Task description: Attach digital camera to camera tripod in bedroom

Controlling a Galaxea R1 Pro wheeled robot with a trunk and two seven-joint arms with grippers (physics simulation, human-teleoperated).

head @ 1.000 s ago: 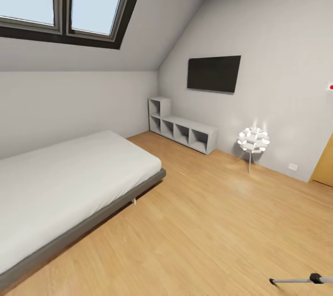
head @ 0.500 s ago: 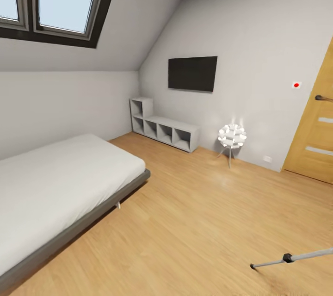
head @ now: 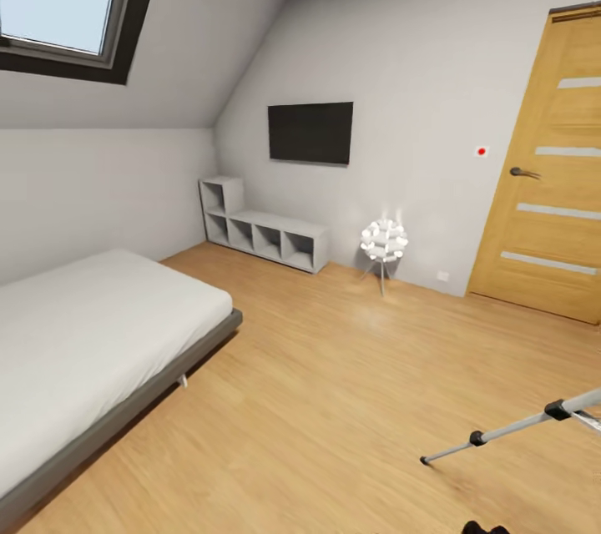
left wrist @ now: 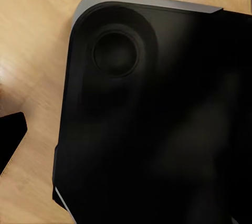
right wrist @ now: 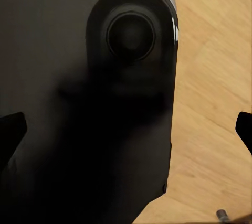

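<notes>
One silver-white leg of the camera tripod (head: 511,429), with black joints and a black foot, slants over the wood floor at the lower right of the head view; the rest of it is cut off by the frame edge. The top of the digital camera just shows at the bottom edge of the head view. In the right wrist view my right gripper (right wrist: 126,129) is open, with a black fingertip at each side edge and nothing between them, above the robot's black base (right wrist: 79,103). My left gripper (left wrist: 126,140) hangs over the same black base (left wrist: 157,129); one fingertip (left wrist: 10,140) shows at the frame's edge, set wide.
A grey bed (head: 75,350) fills the left. Along the far wall stand a low grey shelf unit (head: 263,235), a wall television (head: 310,133) and a small lit floor lamp (head: 383,244). A wooden door (head: 551,175) is at the right. Wood floor (head: 334,384) spreads across the middle.
The head view has swung to the right: bed, shelf, television and lamp slid left, the door came mostly into view, and more of the tripod leg shows.
</notes>
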